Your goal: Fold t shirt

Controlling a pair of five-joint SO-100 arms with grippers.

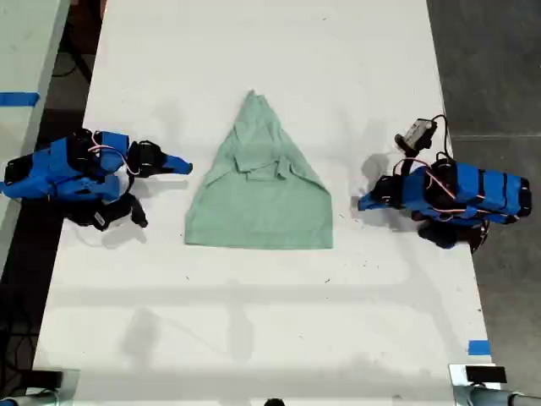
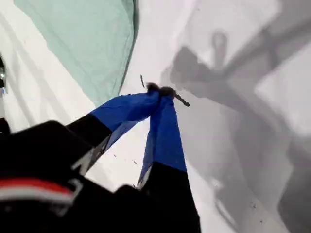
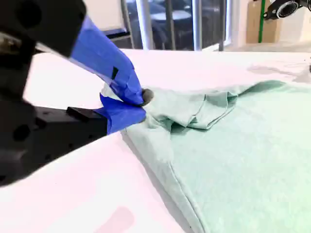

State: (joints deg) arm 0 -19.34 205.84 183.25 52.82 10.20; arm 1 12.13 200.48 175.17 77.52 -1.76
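The t shirt (image 1: 258,203) lies flat at the middle of the tabletop (image 1: 254,330), its narrow top toward 12 o'clock in the exterior view and its wide straight hem toward 6, with wrinkled folds across the mid-body. The first end effector (image 1: 362,203) sits at 3 o'clock of the shirt in that view, jaws pressed together on nothing, just clear of the hem corner. The second end effector (image 1: 184,166) sits at 9 o'clock, also closed, its tip just beside the slanted edge where the folds bunch; the second wrist view does not clearly show cloth between the jaws, so treat it as empty. To fold well, open both end effectors wide before you move in. Come in low along the tabletop and pinch only the top layer at matching points on each side. Lift both sides evenly so the cloth does not drag or twist, and lay the fold down before you let go
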